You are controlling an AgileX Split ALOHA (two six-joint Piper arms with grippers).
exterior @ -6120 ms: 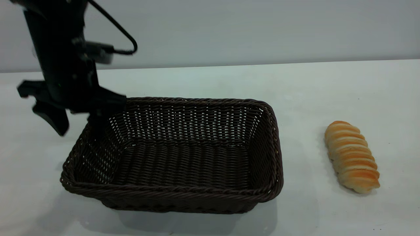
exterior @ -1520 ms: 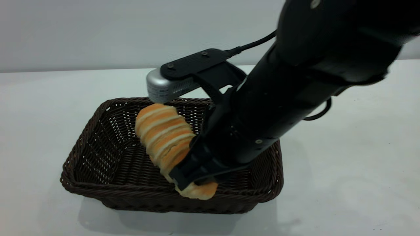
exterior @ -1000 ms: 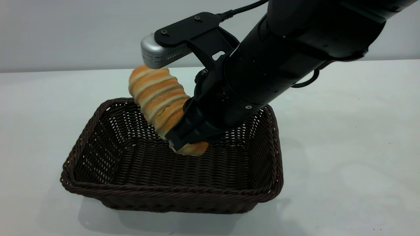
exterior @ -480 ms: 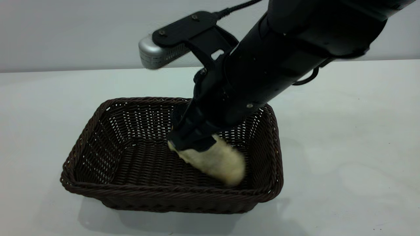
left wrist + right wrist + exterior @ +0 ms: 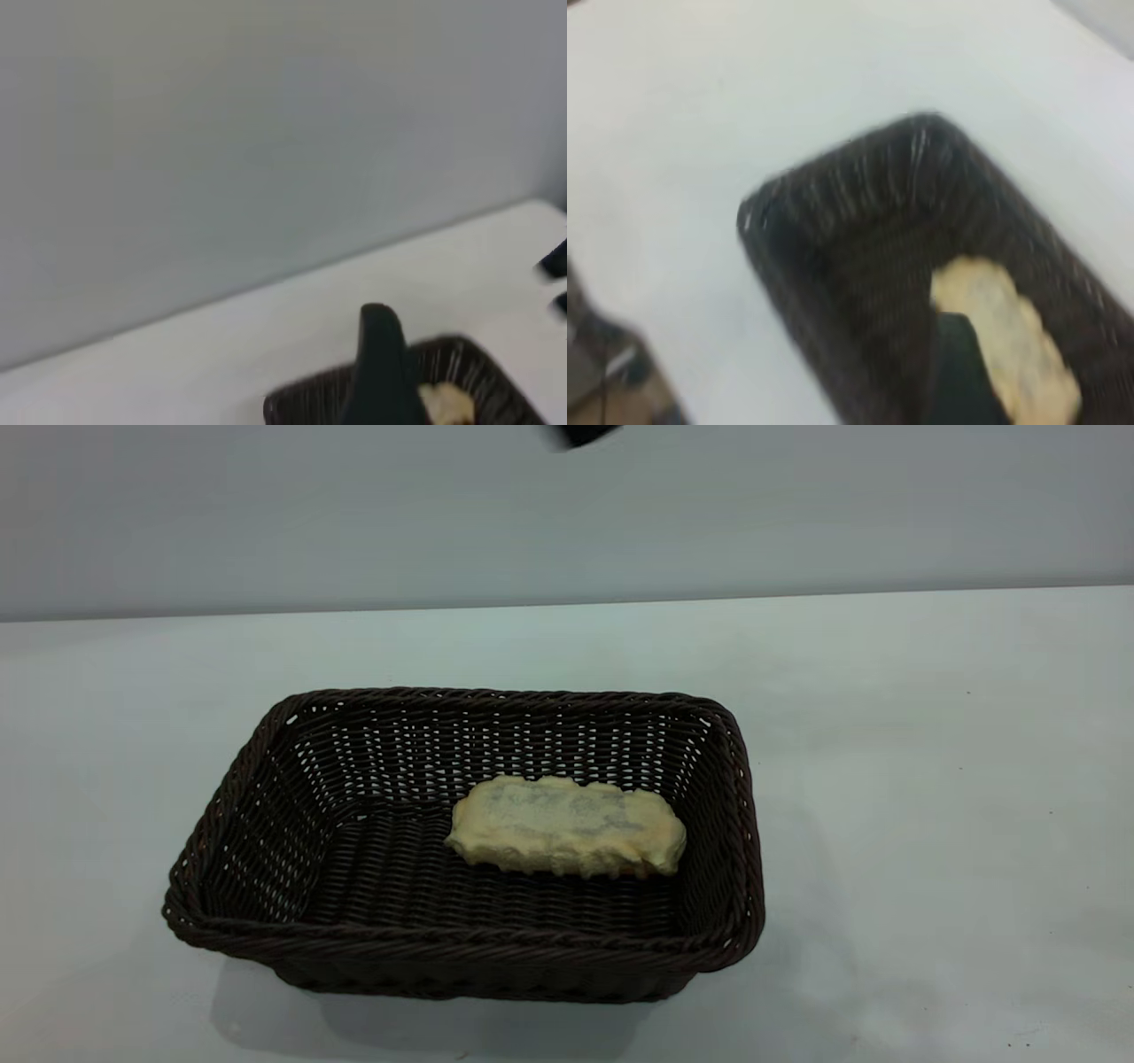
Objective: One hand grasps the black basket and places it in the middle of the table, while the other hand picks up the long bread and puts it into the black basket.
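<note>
Now the long bread [image 5: 567, 826] lies pale face up on the floor of the black basket [image 5: 266, 744], toward its right end. The right gripper [image 5: 957, 372] hangs high above it, one finger showing; the left gripper [image 5: 381, 372] likewise. The right one is spread; whether the left is cannot be told. Bare table [image 5: 930, 779] surrounds the rim.

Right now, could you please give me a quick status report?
Long bread lying pale face up inside black basket. Nothing holding either. Table around basket unobstructed.
</note>
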